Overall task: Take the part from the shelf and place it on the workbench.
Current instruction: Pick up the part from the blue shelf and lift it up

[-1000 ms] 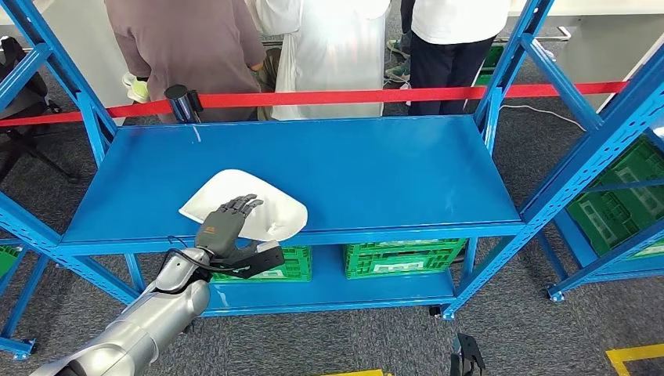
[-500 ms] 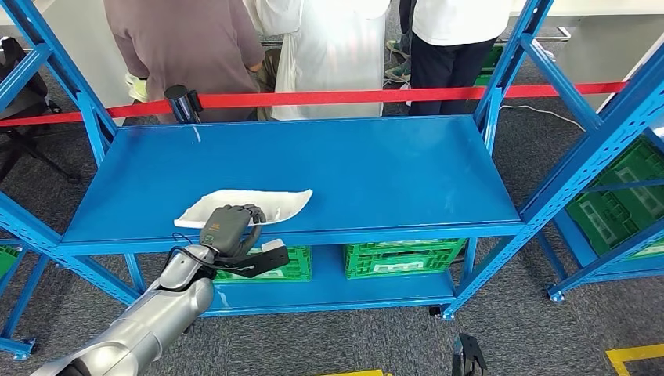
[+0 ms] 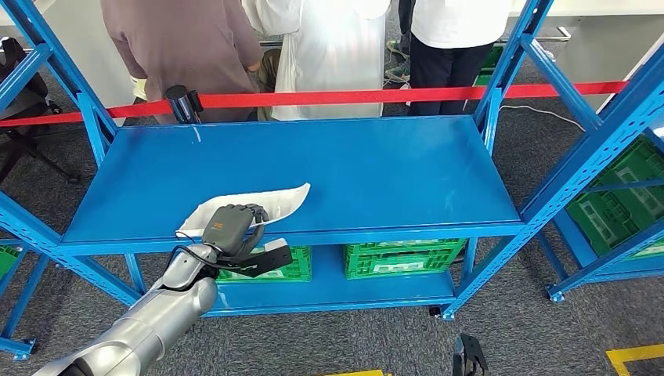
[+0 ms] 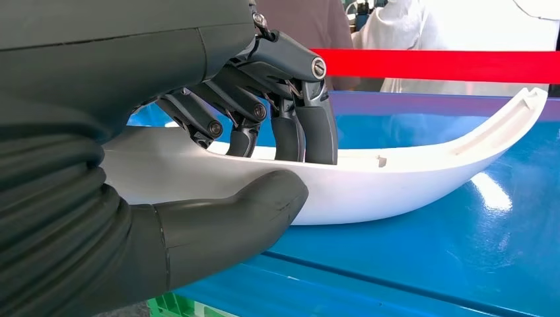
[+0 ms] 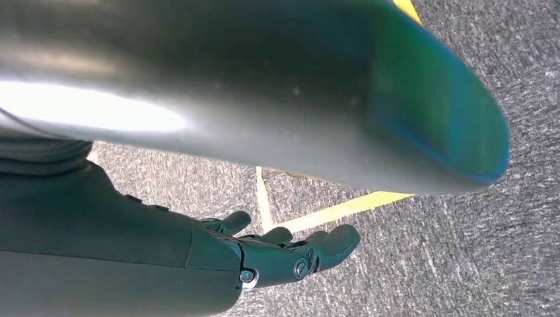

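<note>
The white curved part (image 3: pixel 258 205) is at the front edge of the blue shelf (image 3: pixel 376 168), near its left end, and it is tilted, with the far tip raised. The left hand (image 3: pixel 229 227) grasps its near rim: the fingers (image 4: pixel 290 125) curl over the top and the thumb (image 4: pixel 257 205) presses from below. The silver left arm (image 3: pixel 149 325) reaches up to the shelf from below. The right hand (image 5: pixel 290 254) hangs over the grey carpet (image 5: pixel 475 231), holding nothing, fingers loosely apart.
</note>
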